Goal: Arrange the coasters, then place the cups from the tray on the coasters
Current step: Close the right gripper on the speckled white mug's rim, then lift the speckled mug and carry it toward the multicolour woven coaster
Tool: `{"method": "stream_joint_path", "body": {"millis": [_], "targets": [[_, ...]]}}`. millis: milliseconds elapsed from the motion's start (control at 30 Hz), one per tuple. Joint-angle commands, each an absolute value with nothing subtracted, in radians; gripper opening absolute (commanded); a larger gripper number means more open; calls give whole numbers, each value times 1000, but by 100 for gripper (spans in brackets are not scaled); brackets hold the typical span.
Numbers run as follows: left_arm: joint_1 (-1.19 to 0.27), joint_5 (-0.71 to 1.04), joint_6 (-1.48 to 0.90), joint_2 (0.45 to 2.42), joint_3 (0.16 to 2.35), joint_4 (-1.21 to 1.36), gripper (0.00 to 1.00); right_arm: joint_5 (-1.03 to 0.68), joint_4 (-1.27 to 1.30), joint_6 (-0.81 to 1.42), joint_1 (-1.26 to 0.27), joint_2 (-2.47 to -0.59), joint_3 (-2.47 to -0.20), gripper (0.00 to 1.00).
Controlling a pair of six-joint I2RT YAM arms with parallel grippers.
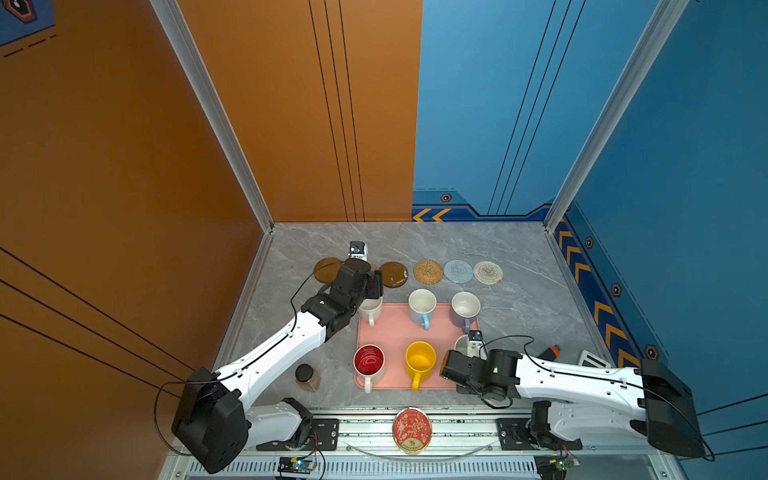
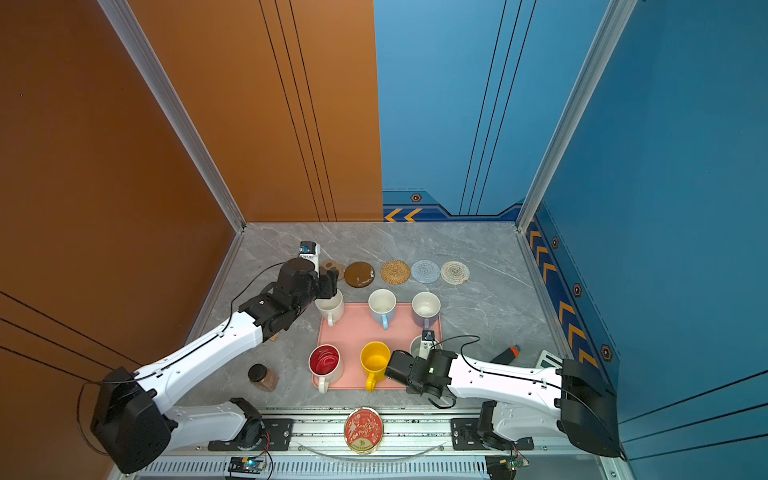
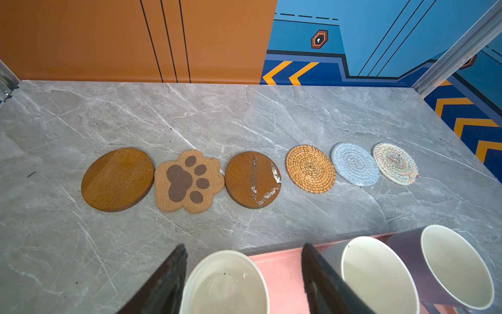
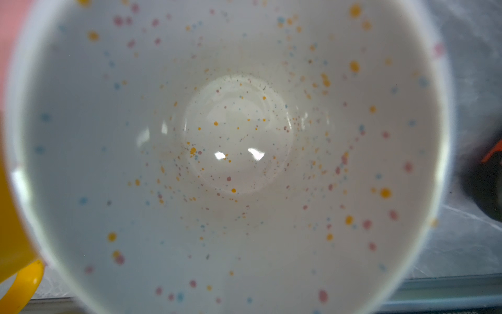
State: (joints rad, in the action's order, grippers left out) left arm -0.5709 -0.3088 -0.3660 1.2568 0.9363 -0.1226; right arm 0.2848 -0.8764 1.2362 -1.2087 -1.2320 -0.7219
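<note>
Reaching forward and angled down, the left arm holds the left gripper with fingers apart above the upright white mug, whose handle points toward the robot, at the tray corner. Six coasters line up beyond the fingertips. The right gripper hangs over the upright speckled mug; whether its jaws are together cannot be told.

Grey marble tabletop, orange wall, blue wall, aluminium corner posts

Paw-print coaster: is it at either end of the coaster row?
No, the paw-print coaster lies inside the row, between the plain brown round coaster and the scuffed brown round coaster.
</note>
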Motion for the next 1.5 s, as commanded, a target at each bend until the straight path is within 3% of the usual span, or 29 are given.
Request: {"method": "stream_joint_path", "body": {"millis": [0,933,1467], "targets": [[-560,-290,-376,1264,929,-114,68,359,-989,1255,-1243,-1269,-783,0],[-549,-280,-384,1251,914,-107,68,445,-1167,1339,-1296,-1072,-833,0],[-544,-281,-385,1247,908,-109,68,416,-1249,1205,-1093,-943,-848,0]]}}
